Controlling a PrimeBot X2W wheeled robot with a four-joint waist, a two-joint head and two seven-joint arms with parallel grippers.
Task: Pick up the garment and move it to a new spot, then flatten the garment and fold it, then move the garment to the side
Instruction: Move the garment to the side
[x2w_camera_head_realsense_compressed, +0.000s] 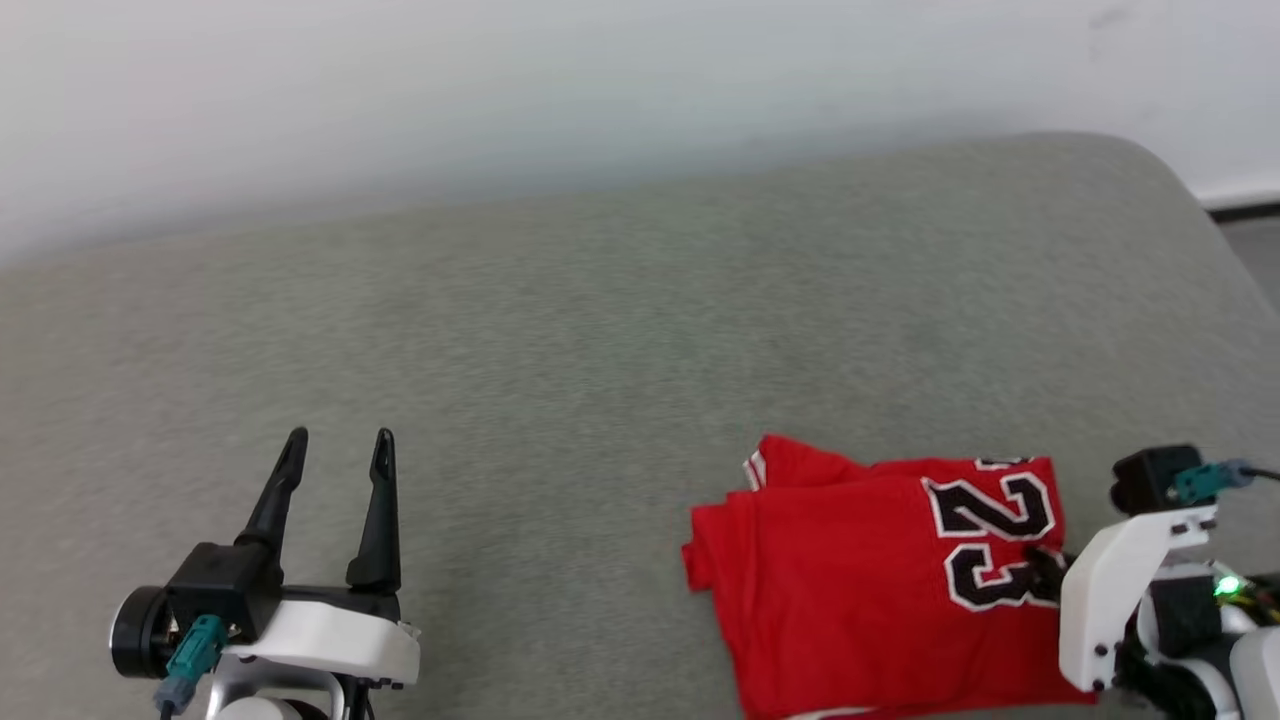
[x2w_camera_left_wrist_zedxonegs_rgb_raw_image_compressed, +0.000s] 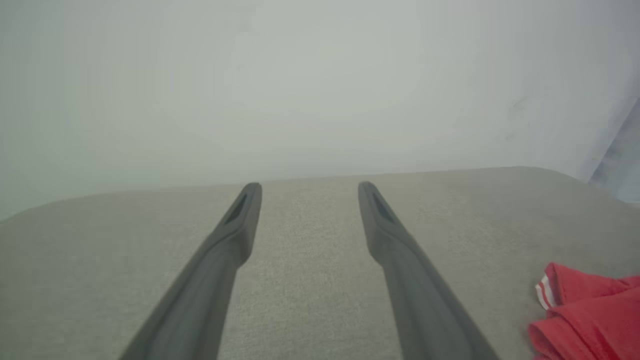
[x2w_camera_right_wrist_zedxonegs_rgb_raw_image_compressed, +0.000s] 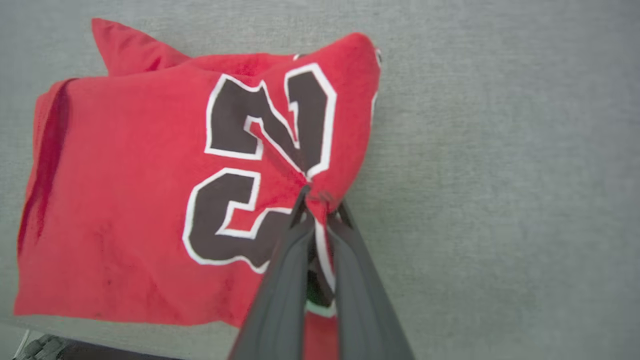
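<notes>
Folded red jersey (x2w_camera_head_realsense_compressed: 850, 590) lies at the near right of the grey upholstered surface (x2w_camera_head_realsense_compressed: 560, 330), "23" face up. The right gripper (x2w_camera_right_wrist_zedxonegs_rgb_raw_image_compressed: 320, 200) is pinched together on the jersey's edge beside the numerals. The left gripper (x2w_camera_head_realsense_compressed: 340, 445) is well apart to the left, fingers spread wide over bare fabric.

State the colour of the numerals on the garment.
The numerals are black, outlined white, on the red garment; best in the right wrist view.

Soft, even light — slight blur
</notes>
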